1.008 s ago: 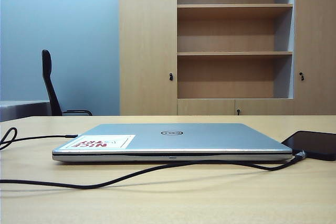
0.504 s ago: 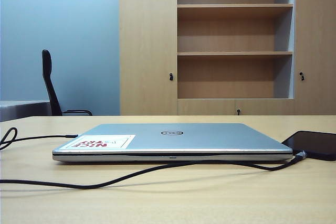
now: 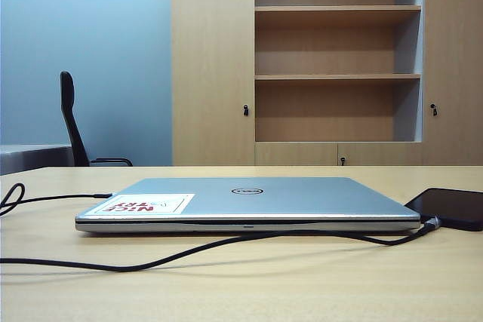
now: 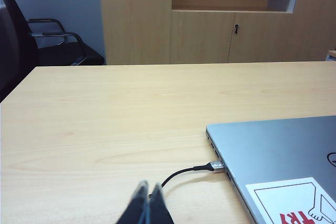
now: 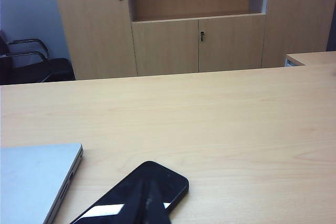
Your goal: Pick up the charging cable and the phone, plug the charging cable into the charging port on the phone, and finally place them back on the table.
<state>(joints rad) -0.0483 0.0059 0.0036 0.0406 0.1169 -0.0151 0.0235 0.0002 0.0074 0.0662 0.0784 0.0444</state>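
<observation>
Left end effector [image 4: 147, 203]: pinched closed, empty, low over the desk [image 4: 105, 124] near the laptop's [image 4: 278, 150] corner; I carry nothing.
Right end effector [image 5: 152, 203]: closed, empty, held back in front of the phone [image 5: 136, 192], not gripping it.
Cable [image 3: 189, 250]: slack along the desk in front of the laptop, plug end at the phone's edge; its other end sits in the laptop's side port.
Phone: flat on the desk just beside the laptop, so it rests stably.
Judgement: cable looks plugged in and both set down; task looks complete.
</observation>
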